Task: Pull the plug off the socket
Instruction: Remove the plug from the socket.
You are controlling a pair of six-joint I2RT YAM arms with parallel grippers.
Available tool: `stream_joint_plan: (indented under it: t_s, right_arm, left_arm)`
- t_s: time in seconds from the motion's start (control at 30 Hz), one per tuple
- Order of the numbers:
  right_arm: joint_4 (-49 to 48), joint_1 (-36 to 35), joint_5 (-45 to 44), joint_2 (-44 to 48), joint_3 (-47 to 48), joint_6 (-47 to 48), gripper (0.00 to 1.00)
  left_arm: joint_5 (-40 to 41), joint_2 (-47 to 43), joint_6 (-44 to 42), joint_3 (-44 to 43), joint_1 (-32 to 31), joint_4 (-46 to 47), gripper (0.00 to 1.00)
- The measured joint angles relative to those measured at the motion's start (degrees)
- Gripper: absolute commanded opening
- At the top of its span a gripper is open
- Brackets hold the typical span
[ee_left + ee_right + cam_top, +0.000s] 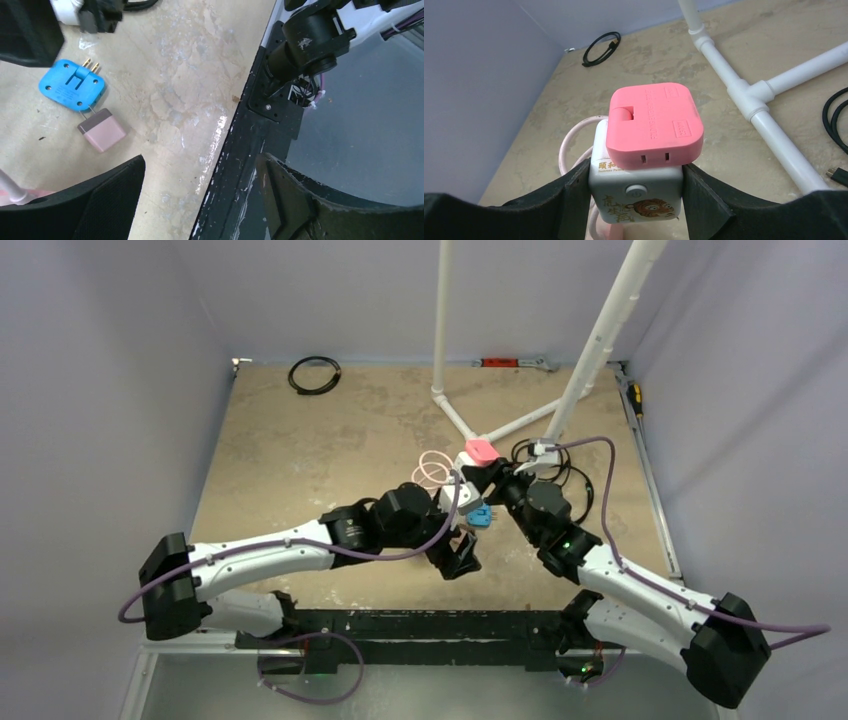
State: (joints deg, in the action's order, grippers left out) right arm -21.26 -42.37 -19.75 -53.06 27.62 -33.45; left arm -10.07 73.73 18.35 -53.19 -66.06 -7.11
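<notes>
The pink plug [654, 125] sits plugged into the top of the white-grey socket cube [636, 192], which has a tiger print and a round button on its near face. My right gripper [636, 185] is shut on the socket's two sides and holds it near the table's middle, where the plug [481, 450] and socket [465, 463] also show from above. The thin pink cable [568, 145] coils behind the socket on the left [432, 470]. My left gripper [200, 200] is open and empty, over the table's near half [458, 558], apart from the plug.
A flat blue plug adapter [72, 89] and a small mauve cube [101, 130] lie on the table close to my left gripper. A white pipe frame [470, 425] stands behind the socket. Black cables lie at the back left [314, 375] and right [565, 475].
</notes>
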Motion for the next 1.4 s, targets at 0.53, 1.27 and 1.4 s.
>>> stream_joint_plan:
  t_s: [0.53,1.27,1.4]
  right_arm:
    - [-13.9,0.0,18.8,10.8,-12.1,0.9,0.0]
    - [-33.5,-0.1,26.8,6.2,-17.0,-5.7,0.0]
    - [-34.1,0.1,26.8,5.9,-17.1,-5.9,0.0]
  left_arm:
    - [-14.2,-9.9,-9.6,-9.6,23.5,-9.5,0.85]
    - [-32.8,-7.5,-4.3,4.7,28.8,4.1,0.85]
    - [-33.4,-4.9,-2.7,4.9,28.8,5.2,0.85]
